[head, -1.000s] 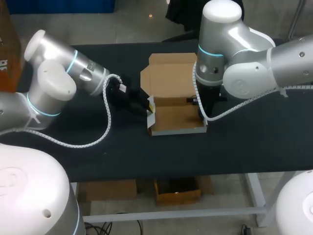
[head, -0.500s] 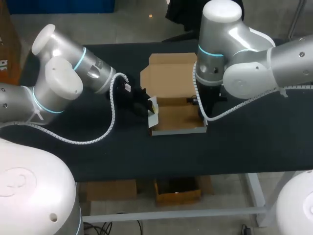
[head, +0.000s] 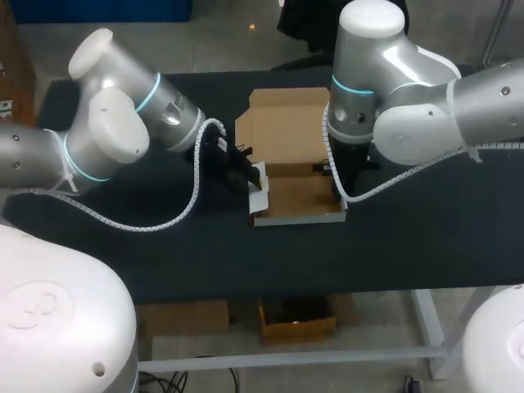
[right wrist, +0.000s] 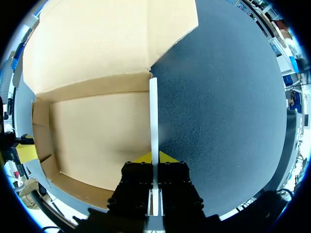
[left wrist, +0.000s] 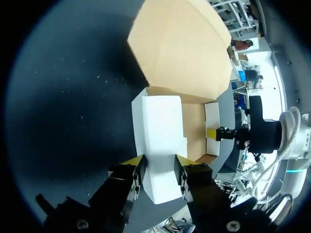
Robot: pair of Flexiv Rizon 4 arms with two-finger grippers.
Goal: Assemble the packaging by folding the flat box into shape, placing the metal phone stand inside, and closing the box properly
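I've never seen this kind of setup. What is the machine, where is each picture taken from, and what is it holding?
A left arm and a right arm of one robot work at a black table. The overhead picture looks down from above and behind; the round ones come from a camera on each wrist. A cardboard box, half folded with its lid open, lies on the table. The right tool is clamped on the box's right wall. The left tool is at the white left flap; whether it grips it is unclear.

Head view — right arm (head: 360, 123) covers the box's (head: 299, 196) right wall.
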